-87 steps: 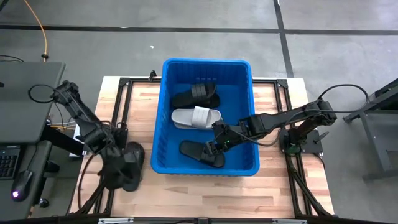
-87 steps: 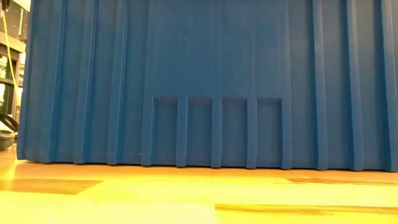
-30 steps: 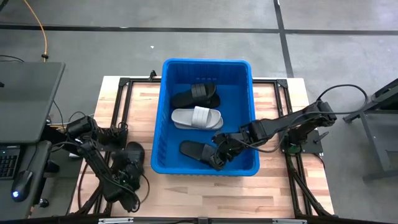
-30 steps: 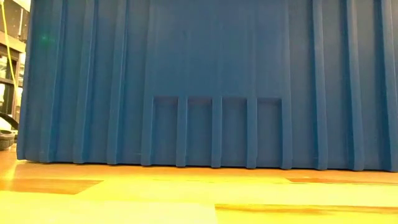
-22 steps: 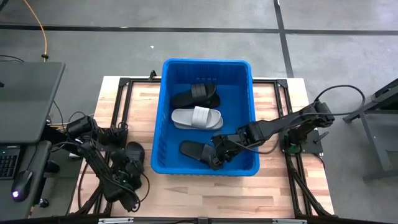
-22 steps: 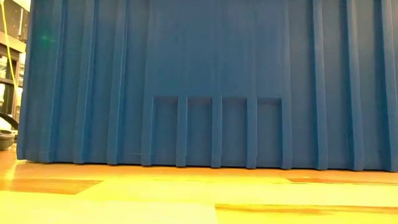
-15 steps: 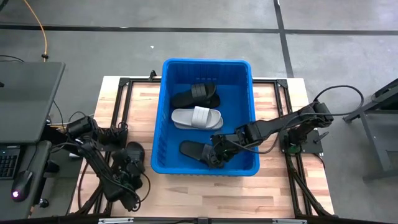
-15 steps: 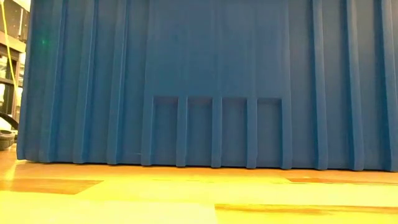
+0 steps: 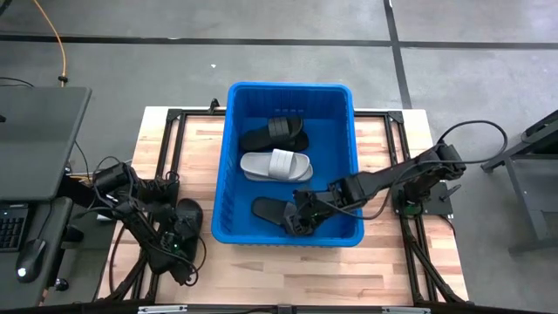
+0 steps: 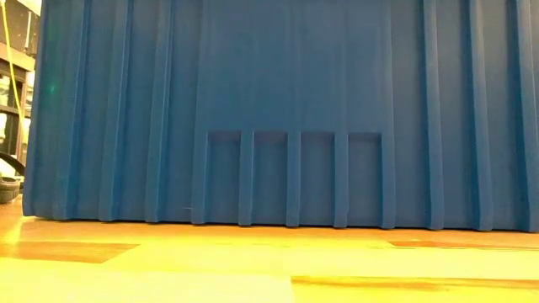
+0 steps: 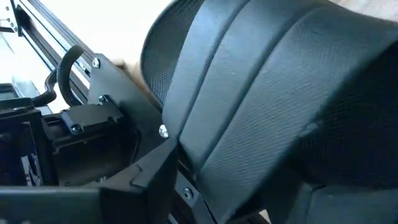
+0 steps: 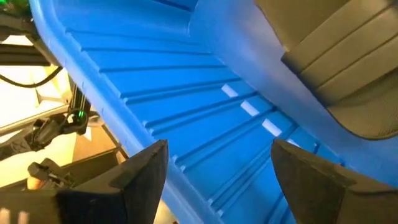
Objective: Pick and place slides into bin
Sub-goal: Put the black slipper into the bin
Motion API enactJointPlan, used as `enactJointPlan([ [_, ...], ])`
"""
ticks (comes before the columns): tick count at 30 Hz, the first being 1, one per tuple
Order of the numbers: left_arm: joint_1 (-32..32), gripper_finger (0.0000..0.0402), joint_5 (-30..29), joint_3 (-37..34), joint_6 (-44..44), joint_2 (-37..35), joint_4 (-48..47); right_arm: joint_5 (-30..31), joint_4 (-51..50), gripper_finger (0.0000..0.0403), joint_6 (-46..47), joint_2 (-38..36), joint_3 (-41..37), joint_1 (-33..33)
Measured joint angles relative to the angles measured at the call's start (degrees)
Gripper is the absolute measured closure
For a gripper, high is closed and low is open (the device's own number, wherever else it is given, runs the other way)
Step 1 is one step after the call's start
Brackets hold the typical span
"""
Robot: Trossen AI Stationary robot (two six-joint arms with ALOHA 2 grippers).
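The blue bin (image 9: 290,87) stands mid-table, and its near wall fills the low view (image 10: 286,109). Five slides lie on its floor: a black pair (image 9: 275,133) at the far end, a light grey pair (image 9: 275,165) in the middle and a black one (image 9: 277,212) at the near end. My right gripper (image 9: 299,220) is open inside the bin at that near slide's right end; its wrist view shows the gripper (image 12: 219,149) before the bin wall (image 12: 186,81). Another black slide (image 9: 189,212) lies on the table left of the bin. My left gripper (image 9: 180,253) is at this slide's near end, and the slide fills its wrist view (image 11: 261,81).
A black metal frame (image 9: 166,166) runs round the wooden table top, with cables on the left (image 9: 105,174). A grey desk (image 9: 35,131) stands beyond the left edge. The bin's thick rim and tall walls enclose my right gripper.
My right gripper has gone a little toward the table's near edge inside the bin, closer over the near black slide's right end. The slides in the bin have kept their places.
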Motion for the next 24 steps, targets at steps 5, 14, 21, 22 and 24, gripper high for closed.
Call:
enactJointPlan([
  [5, 0.0, 0.0292, -1.2, 0.3, -1.3, 0.2, -0.4, 0.0, 0.0, 0.0132, -0.2, 0.6, 0.0, 0.7],
  [14, 0.0, 0.0395, -3.9, 0.4, -2.6, 0.1, 0.0, 0.3, -0.1, 0.0132, -0.3, 1.6, 0.1, 1.5],
  [21, -0.5, 0.0398, -5.4, 4.8, -2.1, -1.0, 0.2, 0.9, -0.1, 0.0132, -1.3, 1.7, 0.1, 1.7],
  [22, -0.5, 0.0399, -5.4, 6.2, -2.1, -1.1, -1.0, 1.0, -0.2, 0.0132, -1.5, 1.7, 0.1, 1.7],
  [24, -0.6, 0.0399, -5.7, 9.0, -2.4, -1.2, -2.1, 1.3, -0.2, 0.0132, -1.7, 1.7, 0.1, 1.7],
])
